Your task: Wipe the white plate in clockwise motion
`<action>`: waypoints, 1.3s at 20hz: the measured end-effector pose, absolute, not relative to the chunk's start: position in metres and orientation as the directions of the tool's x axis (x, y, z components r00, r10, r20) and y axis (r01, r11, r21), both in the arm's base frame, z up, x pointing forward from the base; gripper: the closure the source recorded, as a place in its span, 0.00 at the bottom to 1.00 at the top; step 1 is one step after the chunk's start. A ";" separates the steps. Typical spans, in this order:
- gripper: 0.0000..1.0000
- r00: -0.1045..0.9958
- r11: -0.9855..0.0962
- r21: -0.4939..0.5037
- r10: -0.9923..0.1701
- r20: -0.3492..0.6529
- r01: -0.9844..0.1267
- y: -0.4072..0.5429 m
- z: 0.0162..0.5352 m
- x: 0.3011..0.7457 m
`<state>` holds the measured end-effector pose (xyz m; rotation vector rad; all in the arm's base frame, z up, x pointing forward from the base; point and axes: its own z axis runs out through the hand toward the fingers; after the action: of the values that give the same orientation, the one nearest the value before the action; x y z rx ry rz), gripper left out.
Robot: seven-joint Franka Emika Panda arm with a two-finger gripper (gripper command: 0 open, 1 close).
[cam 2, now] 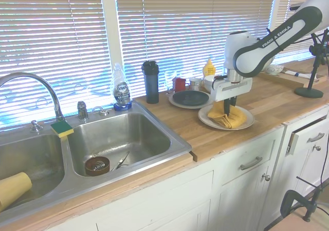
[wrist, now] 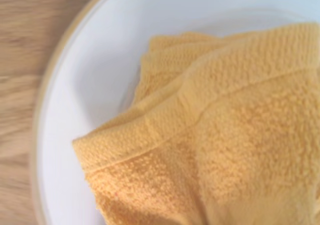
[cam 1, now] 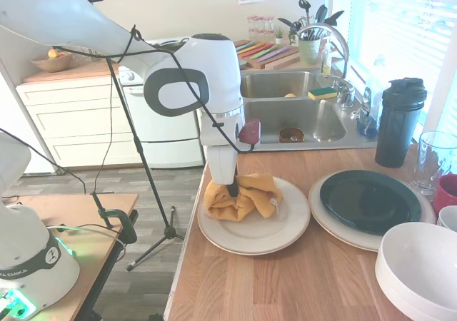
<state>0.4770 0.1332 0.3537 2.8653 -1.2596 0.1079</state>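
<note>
The white plate (cam 1: 260,230) sits on the wooden counter (cam 1: 300,285) near its front edge, just beside a dark green-black plate (cam 1: 370,201) stacked on another pale plate. A crumpled yellow cloth (cam 1: 239,196) lies on the white plate, bunched toward the side nearest the arm and lying within the rim. The gripper (cam 1: 233,189) comes straight down into the cloth — its fingers are closed, pinching a fold of the fabric. In the wrist view the cloth's terry weave fills most of the frame, with the plate's glossy rim curving beside it — the counter's grain beyond.
</note>
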 end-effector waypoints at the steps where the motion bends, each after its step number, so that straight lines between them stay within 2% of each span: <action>1: 1.00 0.674 -0.677 -0.020 -0.736 0.067 -0.736 0.135 0.354 0.479; 8: 1.00 0.663 -0.666 -0.034 -0.745 0.064 -0.745 0.140 0.353 0.498; 14: 1.00 0.636 -0.642 -0.073 -0.766 0.088 -0.763 0.127 0.382 0.520; 20: 1.00 0.566 -0.577 -0.100 -0.816 0.117 -0.811 0.077 0.422 0.548; 26: 1.00 0.522 -0.536 -0.109 -0.842 0.135 -0.837 0.031 0.439 0.560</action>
<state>0.5597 0.0312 0.4393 2.7671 -1.5268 0.2719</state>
